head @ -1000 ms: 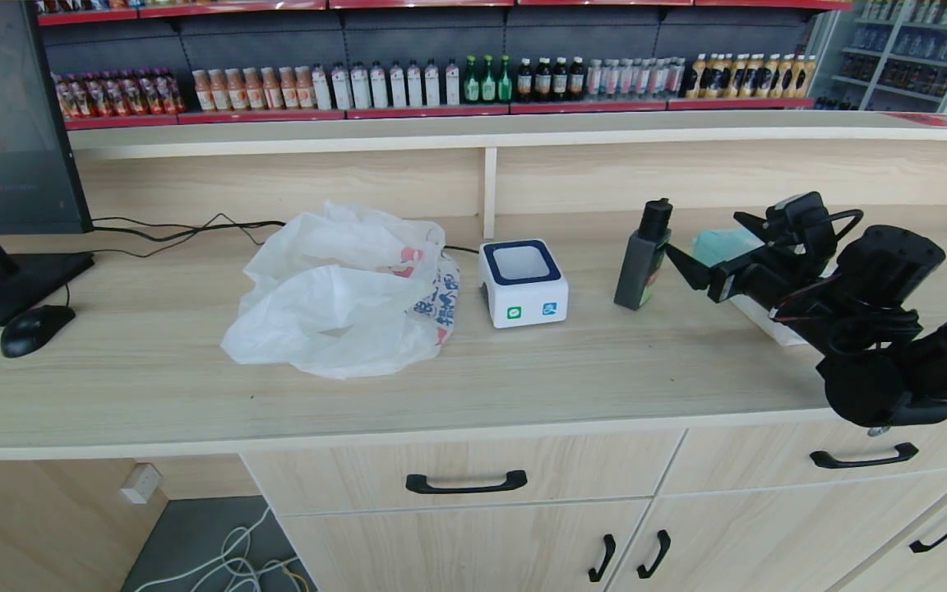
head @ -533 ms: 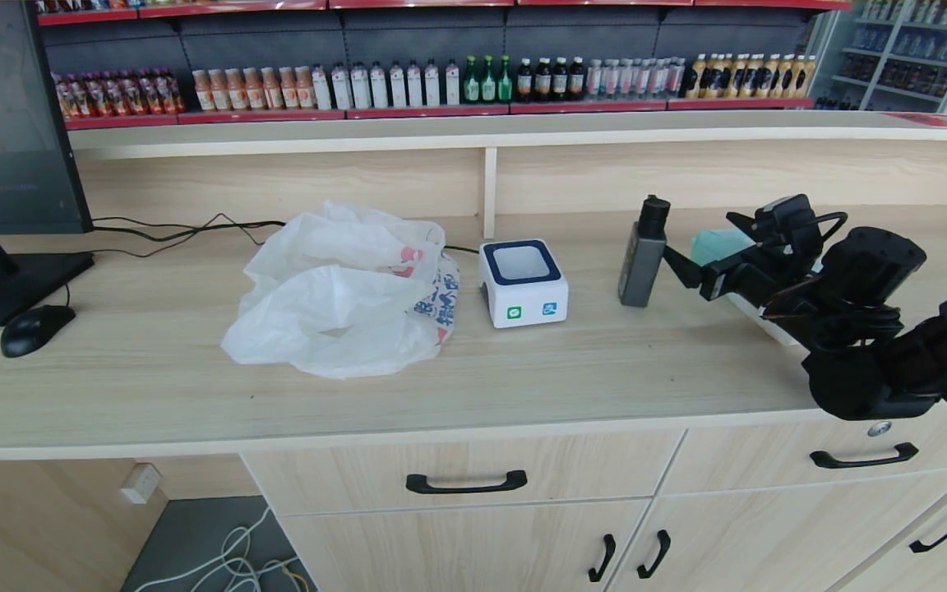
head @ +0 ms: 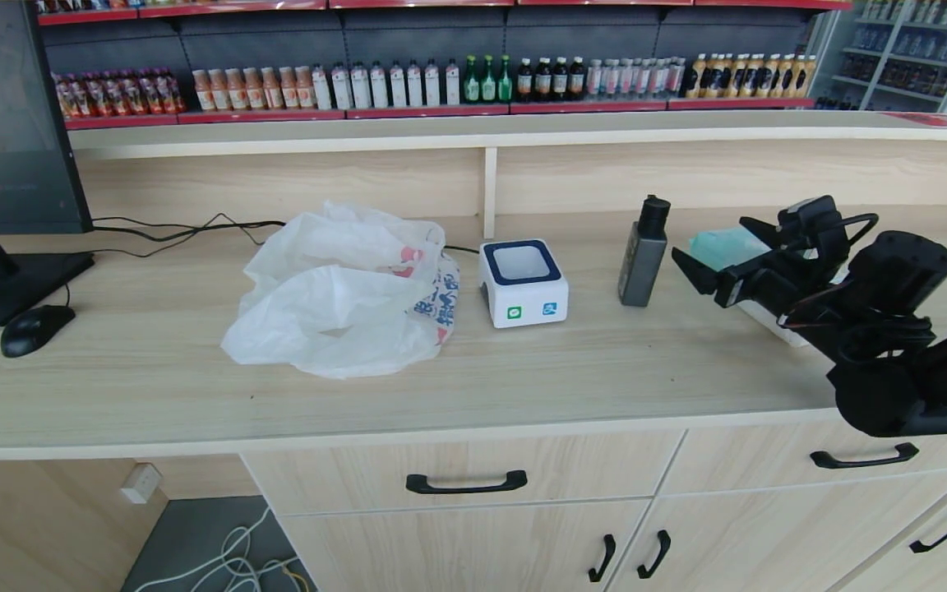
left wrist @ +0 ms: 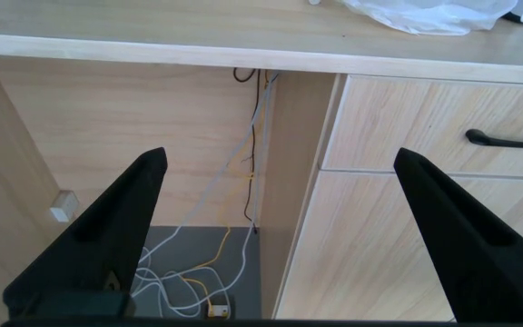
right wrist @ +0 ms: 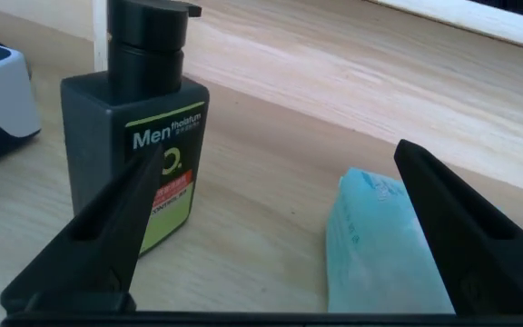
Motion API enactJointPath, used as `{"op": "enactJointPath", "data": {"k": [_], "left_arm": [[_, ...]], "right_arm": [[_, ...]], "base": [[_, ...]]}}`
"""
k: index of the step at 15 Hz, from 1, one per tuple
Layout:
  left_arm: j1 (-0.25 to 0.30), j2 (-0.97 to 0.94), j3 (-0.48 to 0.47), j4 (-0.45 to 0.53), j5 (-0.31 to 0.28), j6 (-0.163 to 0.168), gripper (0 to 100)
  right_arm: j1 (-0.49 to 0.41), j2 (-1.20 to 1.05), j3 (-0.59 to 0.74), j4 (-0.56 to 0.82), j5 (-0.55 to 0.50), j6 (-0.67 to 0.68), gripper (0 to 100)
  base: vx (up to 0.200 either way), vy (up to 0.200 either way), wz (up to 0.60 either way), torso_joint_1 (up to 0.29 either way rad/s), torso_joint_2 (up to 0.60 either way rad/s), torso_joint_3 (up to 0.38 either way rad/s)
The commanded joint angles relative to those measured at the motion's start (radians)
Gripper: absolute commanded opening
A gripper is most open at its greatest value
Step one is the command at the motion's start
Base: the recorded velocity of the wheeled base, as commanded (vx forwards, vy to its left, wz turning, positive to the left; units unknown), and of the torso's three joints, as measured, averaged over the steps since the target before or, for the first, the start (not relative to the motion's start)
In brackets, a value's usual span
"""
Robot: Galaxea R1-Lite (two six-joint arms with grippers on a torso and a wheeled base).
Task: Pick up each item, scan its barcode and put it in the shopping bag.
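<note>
The surface (head: 523,386), a pale wood-grain counter, spans the head view. Its front edge runs straight across the lower middle of the frame, above drawers with black handles. A raised wooden back panel closes its far side, and behind that are red shelves (head: 441,107) lined with bottles.

A dark monitor (head: 5,123) on a flat stand fills the upper left corner. The shopping bag (head: 342,288), thin white crumpled plastic, lies slumped left of centre and just beside the scanner (head: 523,282), a white cube with rounded corners and a dark-framed top window. A gap of wood separates the scanner from the bottle (head: 644,255).

The right gripper (head: 708,240) sits at the right of the frame, jaws spread and holding nothing. Its black, wedge-shaped fingers point toward the bottle without touching it. The left gripper (left wrist: 280,156) is likewise released and faces the cabinet front below the surface edge.

The bottle, dark grey and rectangular with a black pump cap, stands upright right of centre. A soft teal packet (head: 724,244) lies just right of it, partly behind the gripper. A black mouse (head: 34,327) rests at far left.
</note>
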Motion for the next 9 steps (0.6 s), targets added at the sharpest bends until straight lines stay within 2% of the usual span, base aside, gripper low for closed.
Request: {"op": "enactJointPath", "data": {"k": [1,2,3,4,5,6,7,9], "left_arm": [[0.000,0.000,0.000,0.001,0.000,-0.003,100],[0.000,0.000,0.000,0.001,0.000,-0.001,100],[0.000,0.000,0.000,0.002,0.000,-0.001,100],[0.000,0.000,0.000,0.002,0.000,-0.001,100],[0.000,0.000,0.000,0.002,0.000,-0.001,100],[0.000,0.000,0.000,0.002,0.000,-0.001,100],[0.000,0.000,0.000,0.002,0.000,-0.001,100],[0.000,0.000,0.000,0.001,0.000,-0.001,100]], "right_arm": [[0.047,-0.147,0.135,-0.016,-0.006,0.055,100],[0.102,-0.198,0.229,-0.039,-0.032,0.107,100],[0.179,-0.223,0.293,-0.062,-0.108,0.150,100],[0.227,-0.226,0.299,-0.069,-0.160,0.170,100],[0.337,-0.207,0.267,-0.067,-0.295,0.231,100],[0.365,-0.183,0.239,-0.067,-0.332,0.250,100],[0.385,-0.126,0.144,-0.058,-0.402,0.257,100],[0.406,-0.055,0.045,-0.055,-0.526,0.257,100]], "base": [[0.000,0.000,0.00,0.000,0.00,0.000],[0.000,0.000,0.00,0.000,0.00,0.000],[0.000,0.000,0.00,0.000,0.00,0.000],[0.000,0.000,0.00,0.000,0.00,0.000],[0.000,0.000,0.00,0.000,0.00,0.000],[0.000,0.000,0.00,0.000,0.00,0.000],[0.000,0.000,0.00,0.000,0.00,0.000],[0.000,0.000,0.00,0.000,0.00,0.000]]}}
